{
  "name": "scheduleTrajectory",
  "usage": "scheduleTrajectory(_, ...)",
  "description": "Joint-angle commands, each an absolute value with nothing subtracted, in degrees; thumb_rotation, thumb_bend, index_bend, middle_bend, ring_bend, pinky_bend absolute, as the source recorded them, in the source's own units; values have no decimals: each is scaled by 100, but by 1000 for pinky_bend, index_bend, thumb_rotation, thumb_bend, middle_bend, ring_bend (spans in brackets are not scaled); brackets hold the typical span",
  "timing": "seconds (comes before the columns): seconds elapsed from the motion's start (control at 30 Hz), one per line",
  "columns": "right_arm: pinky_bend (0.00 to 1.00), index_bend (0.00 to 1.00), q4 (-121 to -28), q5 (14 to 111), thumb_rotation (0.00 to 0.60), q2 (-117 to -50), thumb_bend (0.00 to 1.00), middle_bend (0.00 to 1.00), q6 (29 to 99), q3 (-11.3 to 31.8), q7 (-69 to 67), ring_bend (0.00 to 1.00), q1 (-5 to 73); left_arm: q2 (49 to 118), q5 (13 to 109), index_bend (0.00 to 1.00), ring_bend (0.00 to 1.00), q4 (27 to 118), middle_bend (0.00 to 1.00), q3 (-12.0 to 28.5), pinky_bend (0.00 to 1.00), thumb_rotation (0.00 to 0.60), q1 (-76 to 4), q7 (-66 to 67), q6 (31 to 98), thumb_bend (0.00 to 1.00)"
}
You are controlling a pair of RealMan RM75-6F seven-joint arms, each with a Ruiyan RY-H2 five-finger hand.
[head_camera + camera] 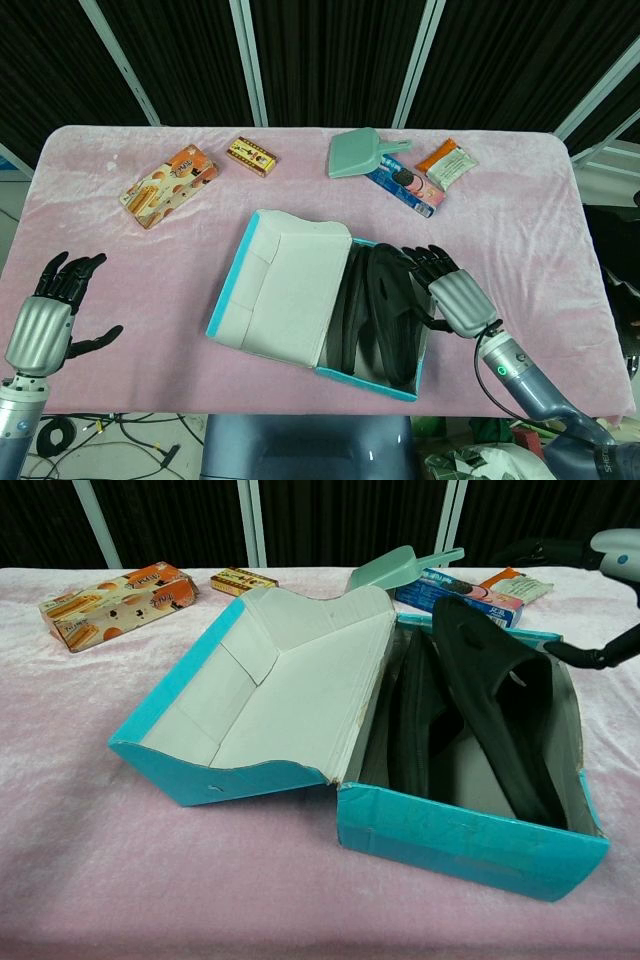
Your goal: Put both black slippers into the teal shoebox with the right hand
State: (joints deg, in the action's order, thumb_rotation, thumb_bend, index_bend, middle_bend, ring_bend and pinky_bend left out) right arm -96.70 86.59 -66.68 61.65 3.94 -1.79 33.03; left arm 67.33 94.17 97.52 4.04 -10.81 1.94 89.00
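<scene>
The right robot hand [455,298] hangs at the right-hand rim of the teal shoebox [372,375], fingers spread and dark fingertips [425,262] reaching over the box edge beside the nearer slipper; whether they touch it cannot be told. It holds nothing. The left robot hand [47,315] hovers well apart at the surface's left edge, fingers wide and empty.

The surface [520,215] is covered in pink velvety cloth, with dark panels and pale slanted struts behind it.

Both black slippers [378,315] lie inside the shoebox, side by side along its length. The box's pale lid [285,290] lies open to the left.

Along the far edge sit an orange snack box [168,186], a small brown box [251,156], a pale green dustpan [358,154], a blue biscuit packet [404,187] and an orange packet [446,163].

The chest view shows the right slipper [495,715] leaning tilted against the box's right wall, the other [412,725] standing on edge beside it; only a thumb tip and part of the right robot hand enter at its right border.
</scene>
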Motion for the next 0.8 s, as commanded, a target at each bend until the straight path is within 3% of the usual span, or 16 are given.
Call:
scheduleTrajectory(0.03, 36, 159, -10099, 8624, 600, -6307, 599, 134, 5941, 403, 149, 0, 3395, 6747, 9418, 4, 124, 9740, 153, 403, 71, 600, -1090, 186, 8888, 9)
scheduleTrajectory(0.23, 36, 185, -10334, 8366, 600, -6140, 611, 141, 5558, 370, 576, 0, 3503, 6761, 9390, 4, 124, 9692, 153, 406, 71, 600, -1092, 134, 8878, 9)
scheduleTrajectory(0.8, 36, 221, -10450, 7889, 600, -6461, 664, 170, 5126, 495, 1479, 6, 3836, 6834, 9352, 2, 123, 9565, 153, 407, 71, 600, -1146, 35, 8798, 9)
